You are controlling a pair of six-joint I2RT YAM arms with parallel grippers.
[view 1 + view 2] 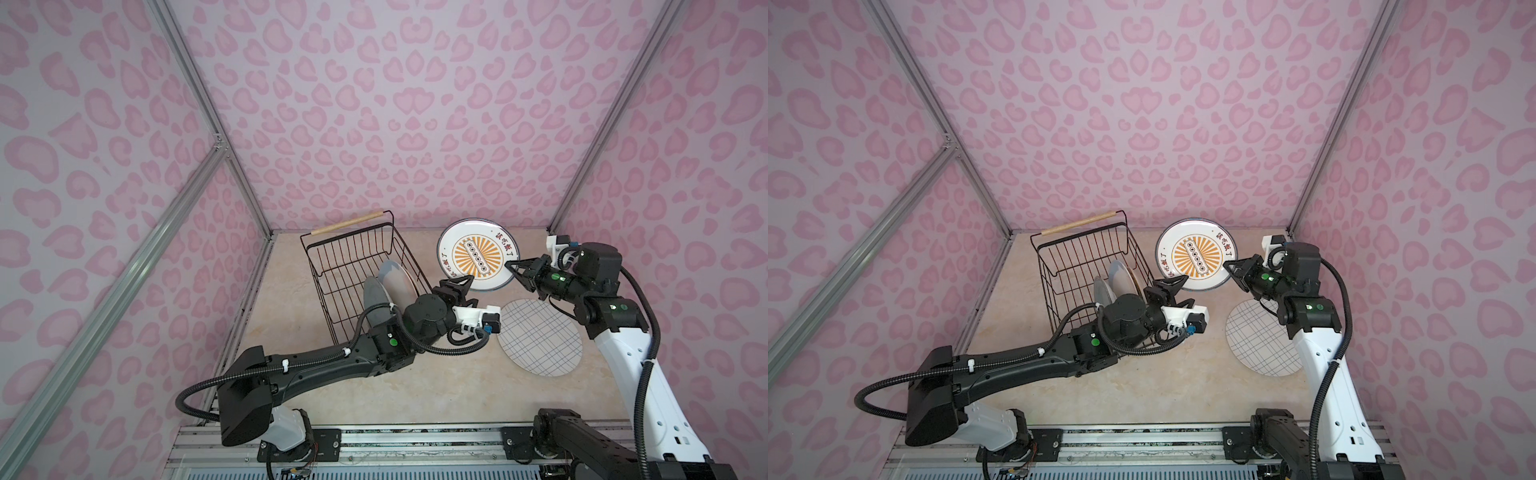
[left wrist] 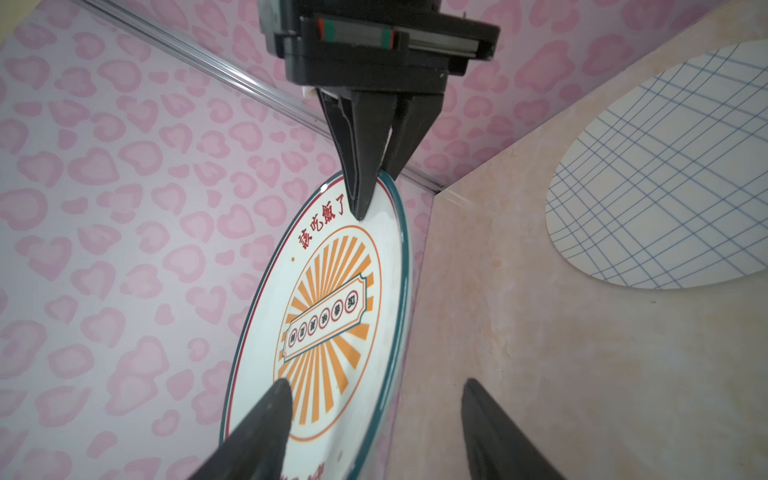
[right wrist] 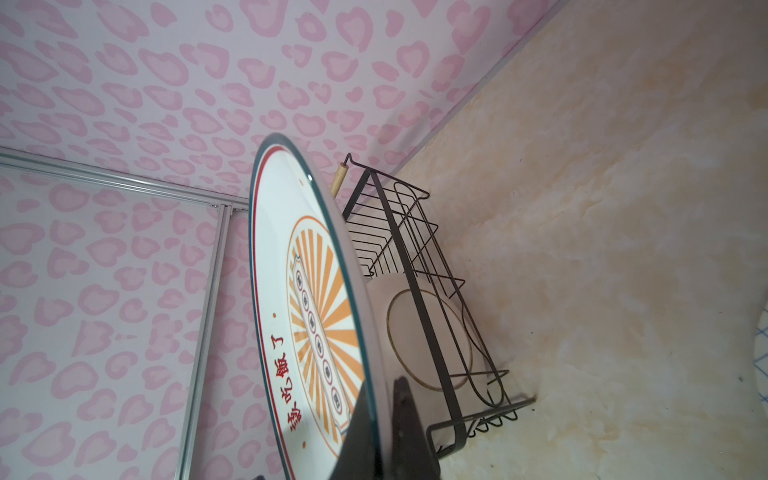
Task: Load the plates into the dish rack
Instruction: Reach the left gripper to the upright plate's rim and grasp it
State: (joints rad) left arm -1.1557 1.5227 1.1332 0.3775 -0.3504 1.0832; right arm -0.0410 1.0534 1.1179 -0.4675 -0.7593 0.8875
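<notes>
Pink heart-print walls (image 1: 374, 104), beige marbled worktop (image 1: 374, 395). Aloft on edge beside black wire dish rack (image 1: 316, 266), round white orange-sunburst ceramic plate (image 1: 469, 245): right tool (image 1: 509, 264) pinching rim, left tool (image 1: 457, 282) agape astride opposite rim. Likely stiff, slick, breakable; grip rims.

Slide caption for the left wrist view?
Handover: right hand grips the sunburst plate by its rim; open left hand straddles the opposite edge; grid plate lies on the table.
</notes>
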